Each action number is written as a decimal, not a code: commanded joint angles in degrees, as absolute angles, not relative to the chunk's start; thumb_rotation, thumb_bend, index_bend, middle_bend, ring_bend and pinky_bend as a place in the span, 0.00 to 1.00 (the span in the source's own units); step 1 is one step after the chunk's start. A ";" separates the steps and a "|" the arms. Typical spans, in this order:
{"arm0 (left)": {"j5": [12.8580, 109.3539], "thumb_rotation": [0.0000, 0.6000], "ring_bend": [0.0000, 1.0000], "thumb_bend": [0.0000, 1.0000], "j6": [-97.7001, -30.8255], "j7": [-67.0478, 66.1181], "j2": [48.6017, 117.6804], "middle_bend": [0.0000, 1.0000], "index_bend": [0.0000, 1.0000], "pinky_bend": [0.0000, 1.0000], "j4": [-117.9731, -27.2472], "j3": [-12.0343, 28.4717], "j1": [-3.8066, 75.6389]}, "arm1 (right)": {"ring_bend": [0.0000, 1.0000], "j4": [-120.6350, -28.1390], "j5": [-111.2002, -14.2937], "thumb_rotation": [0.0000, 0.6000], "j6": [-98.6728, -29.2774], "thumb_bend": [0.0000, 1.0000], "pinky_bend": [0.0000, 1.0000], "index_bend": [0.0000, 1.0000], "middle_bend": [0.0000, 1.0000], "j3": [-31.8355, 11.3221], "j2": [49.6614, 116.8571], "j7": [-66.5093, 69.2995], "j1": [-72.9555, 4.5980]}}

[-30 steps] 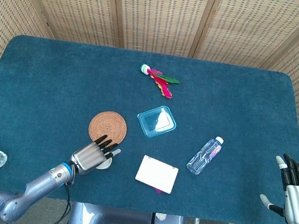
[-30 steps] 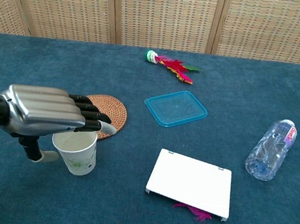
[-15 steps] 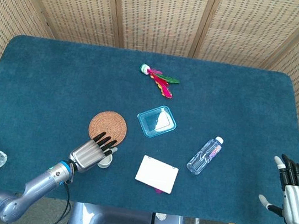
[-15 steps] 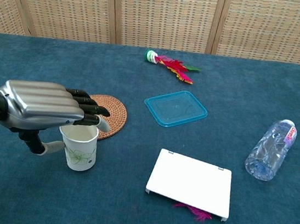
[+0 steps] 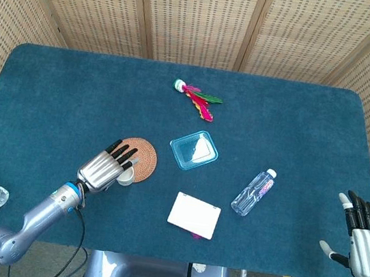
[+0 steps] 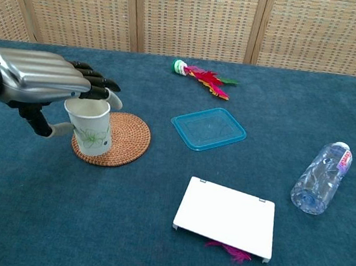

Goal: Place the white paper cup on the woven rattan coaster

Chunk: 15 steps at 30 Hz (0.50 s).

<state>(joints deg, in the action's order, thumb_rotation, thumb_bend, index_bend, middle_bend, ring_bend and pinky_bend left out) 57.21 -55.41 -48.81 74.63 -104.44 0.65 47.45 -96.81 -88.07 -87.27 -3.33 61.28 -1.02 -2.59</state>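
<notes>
Cup: white paper cup (image 6: 89, 128) with a green leaf print, tilted slightly, its base over the near-left edge of the coaster — whether it touches the weave or hangs just above it cannot be told from either view.
Left hand: left hand (image 6: 37, 78) grips the cup from above and behind, fingers draped over the rim and thumb low on the cup's left side; a top-and-side hold like this keeps the base free to be set down.
Coaster: woven rattan coaster (image 6: 121, 140) lies flat on the blue bench (image 6: 150, 247), most of its disc showing to the right of the cup — the cup is off-centre toward the arm's side.
Step in hand: lifting and carrying the cup to the coaster, still in the grip.
Risk: a light empty cup may tip or cling to the fingers as they lift off the rim.
Right hand: right hand (image 5: 363, 231) is open and idle off the bench's right end, well apart from the work.
Nearby: blue plastic lid (image 6: 208, 128), white flat box (image 6: 226, 216), lying water bottle (image 6: 321, 177) and feathered shuttlecock (image 6: 202, 75) — all clear of the coaster.
</notes>
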 commanded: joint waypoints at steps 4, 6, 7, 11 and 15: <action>53.92 1.00 0.00 0.49 -56.93 -50.62 75.93 0.00 0.13 0.00 -100.91 2.61 49.00 | 0.00 -96.33 -87.68 1.00 -86.52 0.12 0.00 0.04 0.00 -3.28 61.45 -0.23 -2.82; 52.64 1.00 0.00 0.49 -56.50 -50.47 76.65 0.00 0.13 0.00 -99.67 3.09 49.47 | 0.00 -96.16 -87.47 1.00 -86.28 0.12 0.00 0.04 0.00 -3.29 61.47 0.22 -2.87; 51.73 1.00 0.00 0.49 -56.17 -50.71 77.30 0.00 0.14 0.00 -98.58 3.34 49.93 | 0.00 -96.00 -87.41 1.00 -86.19 0.12 0.00 0.04 0.00 -3.31 61.48 0.41 -2.92; 48.30 1.00 0.00 0.49 -55.46 -52.05 79.99 0.00 0.14 0.00 -95.02 3.90 51.46 | 0.00 -95.55 -87.01 1.00 -85.93 0.12 0.00 0.04 0.00 -3.44 61.48 1.26 -2.99; 45.63 1.00 0.00 0.49 -54.77 -52.43 82.26 0.00 0.13 0.00 -92.73 4.40 52.53 | 0.00 -95.11 -86.57 1.00 -85.66 0.12 0.00 0.04 0.00 -3.62 61.53 1.89 -3.10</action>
